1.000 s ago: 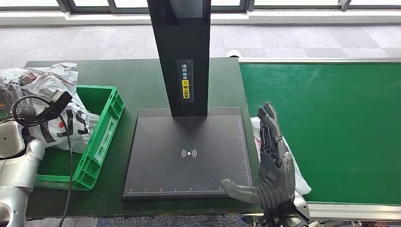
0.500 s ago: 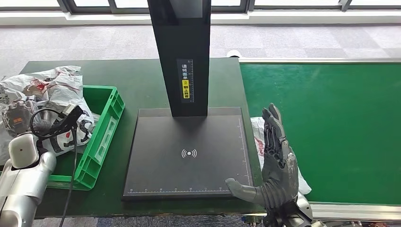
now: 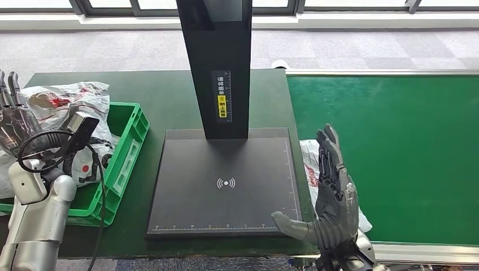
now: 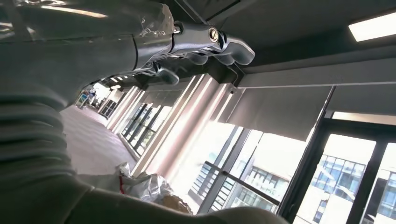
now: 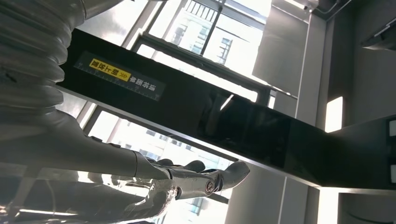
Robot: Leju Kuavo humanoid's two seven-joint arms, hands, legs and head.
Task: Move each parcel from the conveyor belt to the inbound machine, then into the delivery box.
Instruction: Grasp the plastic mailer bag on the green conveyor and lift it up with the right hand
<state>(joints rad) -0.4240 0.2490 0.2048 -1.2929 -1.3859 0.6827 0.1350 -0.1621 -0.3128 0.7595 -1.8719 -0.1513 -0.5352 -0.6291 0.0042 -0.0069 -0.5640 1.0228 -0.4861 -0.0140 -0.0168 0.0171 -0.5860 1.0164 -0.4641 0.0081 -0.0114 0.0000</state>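
A dark green tabletop (image 3: 169,96) is carrying the inbound machine (image 3: 226,180); left of it, the left hand (image 3: 14,121) is resting against one parcel (image 3: 79,107) over the green delivery box (image 3: 127,152), grip uncertain; right of it, the right hand (image 3: 333,192) is standing open beside a second parcel (image 3: 309,164) at the conveyor belt (image 3: 395,152) edge; judged next: grasping that parcel.

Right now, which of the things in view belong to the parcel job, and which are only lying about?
Belonging to the job:
- white parcel beside the right hand
- green conveyor belt
- black inbound machine
- green delivery box
- crumpled parcel in it, near the left hand

Only lying about:
- dark green table
- grey carpet floor
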